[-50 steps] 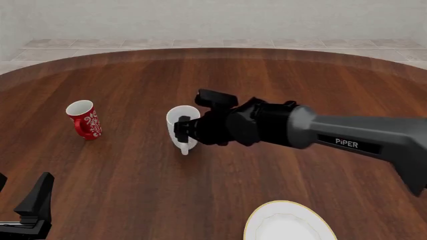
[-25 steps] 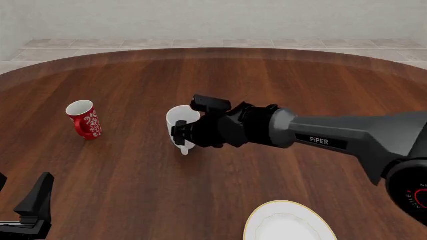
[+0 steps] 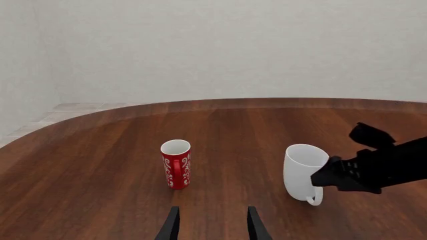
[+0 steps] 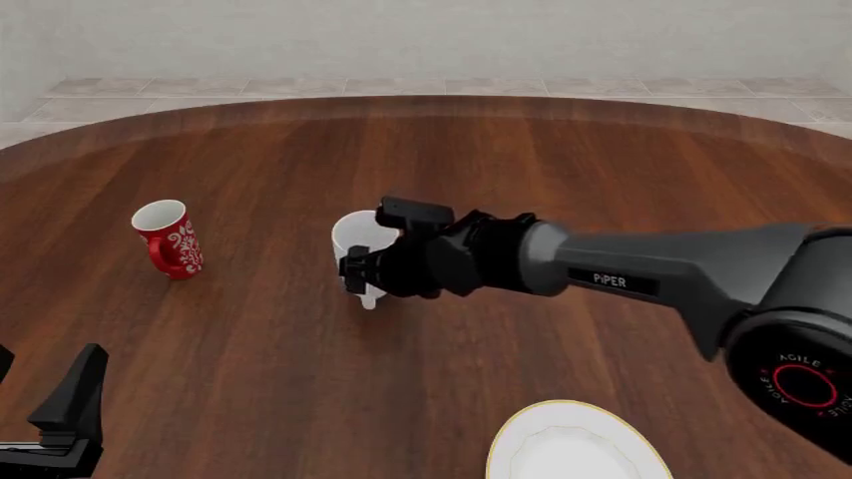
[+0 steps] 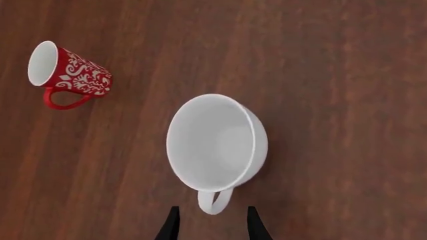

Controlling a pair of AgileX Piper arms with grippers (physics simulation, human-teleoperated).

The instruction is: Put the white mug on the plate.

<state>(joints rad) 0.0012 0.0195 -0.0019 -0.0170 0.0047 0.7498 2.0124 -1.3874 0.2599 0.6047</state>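
The white mug (image 4: pixel 354 239) stands upright near the table's middle, its loop handle (image 5: pixel 215 201) pointing to the near side. My right gripper (image 4: pixel 362 271) hangs just above the mug's near rim and hides part of it. In the right wrist view this gripper (image 5: pixel 212 231) is open, with one fingertip on either side of the handle and no contact visible. The plate (image 4: pixel 570 451), white with a thin yellow rim, lies at the near right edge, partly cut off. My left gripper (image 4: pixel 70 414) rests open at the near left, far from the mug (image 3: pixel 303 171).
A smaller red mug (image 4: pixel 170 239) with white patterns stands upright to the left of the white mug, also seen as the red mug (image 3: pixel 176 163) ahead of my left gripper (image 3: pixel 212 230). The round wooden table's far edge (image 4: pixel 426 100) curves across the back.
The right arm has swung lower and slightly left, bringing its gripper down closer over the white mug's handle. Both mugs, the plate and the left arm have not moved.
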